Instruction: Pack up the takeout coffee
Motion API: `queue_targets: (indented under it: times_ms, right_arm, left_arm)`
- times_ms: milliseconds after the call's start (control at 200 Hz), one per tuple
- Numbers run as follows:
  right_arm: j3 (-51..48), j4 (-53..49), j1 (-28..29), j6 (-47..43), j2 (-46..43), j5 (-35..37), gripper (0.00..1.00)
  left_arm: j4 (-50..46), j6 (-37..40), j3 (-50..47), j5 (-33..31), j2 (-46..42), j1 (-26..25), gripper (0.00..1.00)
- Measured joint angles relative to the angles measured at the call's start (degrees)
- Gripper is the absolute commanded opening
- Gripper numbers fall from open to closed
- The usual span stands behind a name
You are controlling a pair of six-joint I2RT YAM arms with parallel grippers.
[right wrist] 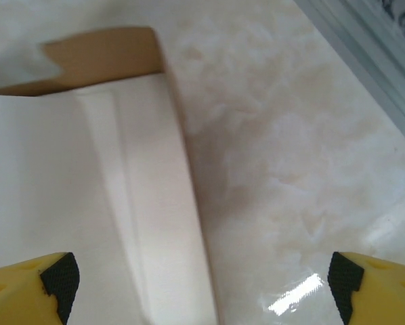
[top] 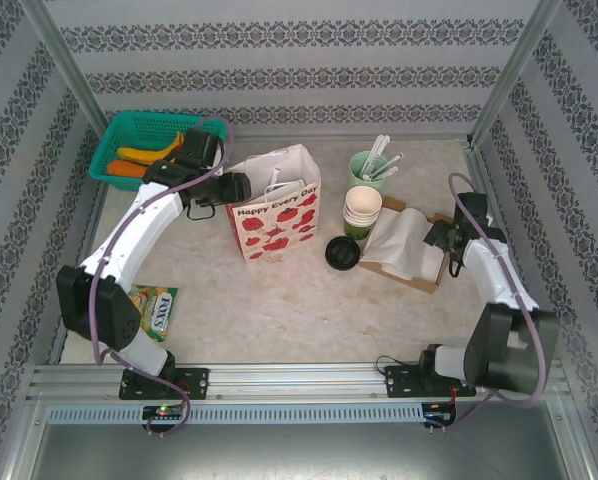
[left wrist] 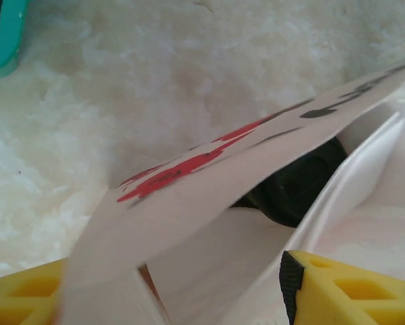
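Observation:
A loose black lid lies on the table just right of the white paper bag (top: 275, 205) printed with red strawberries. My left gripper (top: 241, 188) is at the bag's upper left edge. In the left wrist view its jaws (left wrist: 182, 298) are partly open, with the bag's printed wall (left wrist: 209, 196) running between the yellow fingers (left wrist: 351, 291). A dark rounded shape (left wrist: 297, 186) shows past that wall; I cannot tell what it is. My right gripper (top: 431, 236) hangs open over the right edge of the white napkins (right wrist: 87, 203).
A stack of lidless cups (top: 362, 210) and a mint cup of utensils (top: 371, 165) stand behind the black lid. The napkins lie on a brown tray (top: 429, 275). A green basket (top: 139, 125) of fruit sits far left and a candy packet (top: 155, 306) near left.

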Motion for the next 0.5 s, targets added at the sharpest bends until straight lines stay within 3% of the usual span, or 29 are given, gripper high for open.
queue_targets:
  times_ms: [55, 325, 500]
  right_arm:
    - [0.20, 0.48, -1.16, -1.27, 3.54, -1.14, 0.75]
    - [8.94, 2.01, -1.53, -5.86, 18.38, -6.67, 0.36]
    - [20.06, 2.47, -1.64, -10.64, 26.69, -7.23, 0.22]
  left_arm:
    - [0.07, 0.70, 1.53, -0.07, 1.77, 0.00, 0.66]
    - [0.31, 2.67, 10.16, 1.60, 8.66, 0.00, 0.68]
    - [0.28, 2.86, 10.51, 3.19, 9.42, 0.00, 0.77]
